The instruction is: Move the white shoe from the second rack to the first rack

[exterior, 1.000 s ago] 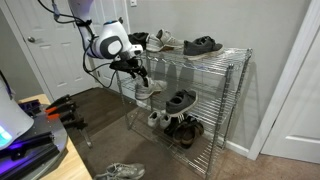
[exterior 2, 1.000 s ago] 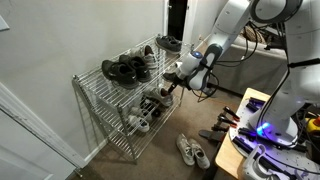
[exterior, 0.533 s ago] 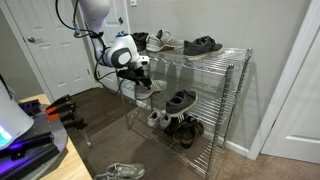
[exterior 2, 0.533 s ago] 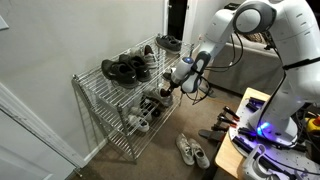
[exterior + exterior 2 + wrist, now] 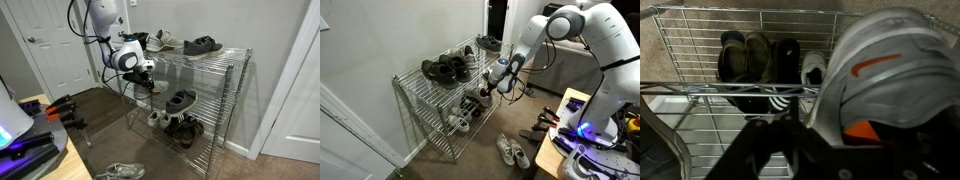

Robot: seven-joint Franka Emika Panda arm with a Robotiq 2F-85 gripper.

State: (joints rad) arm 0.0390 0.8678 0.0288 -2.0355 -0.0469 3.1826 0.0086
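Dark gripper point(image 5: 141, 75) closing on the white shoe point(image 5: 148, 87), which we see at the open end of the shelf unit, about level with the second rack point(image 5: 205, 108) and below the first rack point(image 5: 195, 60). We cannot tell whether it touches the wire. In our wrist view it fills the right side above dark shoes point(image 5: 745, 60).

Brown carpet floor point(image 5: 105, 115) carries the chrome shelf point(image 5: 225, 60), set vs the wall; a pr of light sneakers point(image 5: 512, 151) lies loose on the carpet in front, near the shelf's feet
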